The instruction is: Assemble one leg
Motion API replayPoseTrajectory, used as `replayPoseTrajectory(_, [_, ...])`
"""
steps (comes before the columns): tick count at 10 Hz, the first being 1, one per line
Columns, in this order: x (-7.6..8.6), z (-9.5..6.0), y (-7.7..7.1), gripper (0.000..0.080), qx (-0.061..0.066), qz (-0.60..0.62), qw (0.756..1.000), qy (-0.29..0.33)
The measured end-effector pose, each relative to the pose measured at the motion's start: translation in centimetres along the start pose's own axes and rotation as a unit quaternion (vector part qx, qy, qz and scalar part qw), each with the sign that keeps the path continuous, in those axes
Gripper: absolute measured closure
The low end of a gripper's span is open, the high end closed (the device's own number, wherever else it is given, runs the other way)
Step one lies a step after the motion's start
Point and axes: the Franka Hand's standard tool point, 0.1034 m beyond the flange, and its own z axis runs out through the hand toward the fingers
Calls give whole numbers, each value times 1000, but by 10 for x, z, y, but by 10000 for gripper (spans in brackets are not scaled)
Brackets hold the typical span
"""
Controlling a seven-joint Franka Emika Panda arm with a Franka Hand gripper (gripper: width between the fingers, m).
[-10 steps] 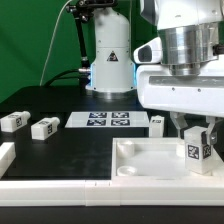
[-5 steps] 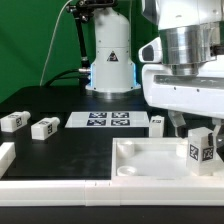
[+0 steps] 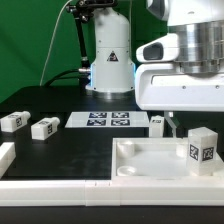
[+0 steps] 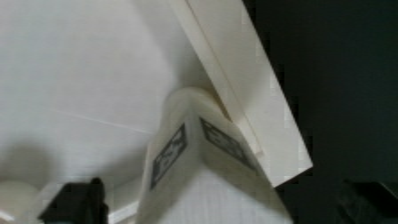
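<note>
I see the leg standing upright on the tabletop, at its near corner toward the exterior view's right, its tag facing the camera. The arm's white housing hangs above it, with a clear gap between the two. I cannot make out the claw's fingers in the exterior view; in the wrist view two dark fingertips show on either side of the leg without touching it, so I read the claw as released and holding nothing.

Three more legs lie on the black table: two close together toward the exterior view's left, and one standing just behind the tabletop, near the marker board. The marker board lies flat at the middle rear of the table. A white rail runs along the table's near edge
</note>
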Motion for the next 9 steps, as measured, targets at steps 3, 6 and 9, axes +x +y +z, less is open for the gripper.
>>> replayPoseTrajectory(3, [-1, 6, 2, 150, -17, -166, 986, 0])
replayPoseTrajectory(6, [1, 7, 11, 177, -18, -256, 966, -7])
replayPoseTrajectory(9, [1, 7, 12, 512, -18, -256, 966, -7])
